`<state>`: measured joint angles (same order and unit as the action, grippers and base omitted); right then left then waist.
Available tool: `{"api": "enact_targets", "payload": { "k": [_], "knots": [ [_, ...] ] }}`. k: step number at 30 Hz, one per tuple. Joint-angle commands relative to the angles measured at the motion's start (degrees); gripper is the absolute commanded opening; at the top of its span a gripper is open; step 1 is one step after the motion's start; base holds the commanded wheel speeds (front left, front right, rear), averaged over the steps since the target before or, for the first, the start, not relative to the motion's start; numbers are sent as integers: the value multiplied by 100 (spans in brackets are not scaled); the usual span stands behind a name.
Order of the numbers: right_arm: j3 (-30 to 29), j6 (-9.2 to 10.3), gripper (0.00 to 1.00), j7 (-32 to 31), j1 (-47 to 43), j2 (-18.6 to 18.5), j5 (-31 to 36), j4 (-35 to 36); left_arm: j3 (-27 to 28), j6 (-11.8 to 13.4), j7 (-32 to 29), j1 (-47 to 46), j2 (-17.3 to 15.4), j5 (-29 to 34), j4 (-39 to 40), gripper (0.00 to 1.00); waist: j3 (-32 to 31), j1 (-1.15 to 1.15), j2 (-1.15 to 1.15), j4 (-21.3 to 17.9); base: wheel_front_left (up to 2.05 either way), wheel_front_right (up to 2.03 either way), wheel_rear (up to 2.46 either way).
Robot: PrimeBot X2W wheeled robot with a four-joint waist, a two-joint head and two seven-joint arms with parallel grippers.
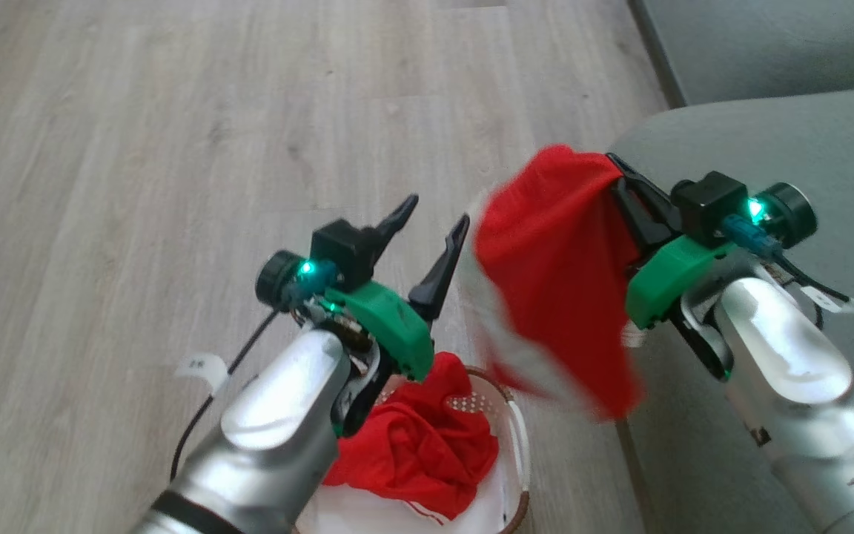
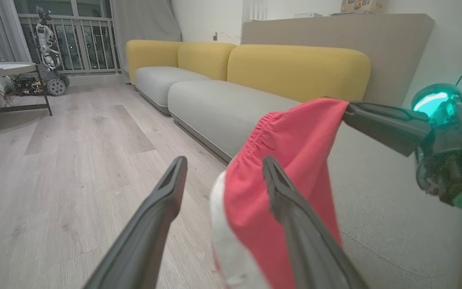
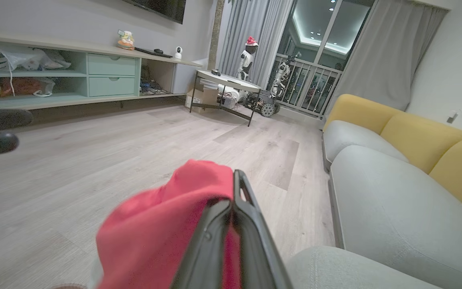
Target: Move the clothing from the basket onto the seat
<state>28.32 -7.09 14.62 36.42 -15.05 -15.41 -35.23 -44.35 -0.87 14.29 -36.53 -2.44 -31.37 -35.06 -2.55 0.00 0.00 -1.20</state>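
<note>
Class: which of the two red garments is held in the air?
The garment hanging from the right tool, pinched at its edge; the other garment lies crumpled in the basket.

Reaches up from the near left with the silver left forearm [image 1: 279, 430], green wrist housing lit. Points the left end effector [image 1: 437, 211] toward the far right, its two long dark fingers spread wide apart and gripping nothing. Comes in from the near right with the right forearm [image 1: 790, 371], angled toward the far left. Presses the fingers of the right end effector [image 1: 620, 174] flat together, pinching a fold of the red clothing [image 1: 553, 274] at the tips. Holds both end effectors raised, near each other, not touching.
</note>
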Motion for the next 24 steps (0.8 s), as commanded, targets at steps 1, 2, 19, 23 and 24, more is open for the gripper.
{"api": "enact_targets", "payload": {
  "k": [1,2,19,23,24],
  "knots": [
    [-76,-40,0,38,64,-73,76,218,223,-18,71,-119,-81,106,223,100,-5,0,0,-184,0,0,0],
    [-122,-40,0,38,69,-96,107,240,241,-19,71,-58,-77,135,264,100,11,0,0,-259,0,0,0],
    [-511,-40,0,-36,212,-421,325,480,205,43,71,683,-45,473,1073,100,230,0,0,-1979,0,0,0],
    [-367,-40,0,-129,288,-464,191,538,187,86,71,712,-44,523,1155,100,331,0,0,-2267,0,0,0],
    [-367,-40,0,-129,288,-464,191,538,187,86,71,712,-44,523,1155,100,331,0,0,-2267,0,0,0]
  ]
}}
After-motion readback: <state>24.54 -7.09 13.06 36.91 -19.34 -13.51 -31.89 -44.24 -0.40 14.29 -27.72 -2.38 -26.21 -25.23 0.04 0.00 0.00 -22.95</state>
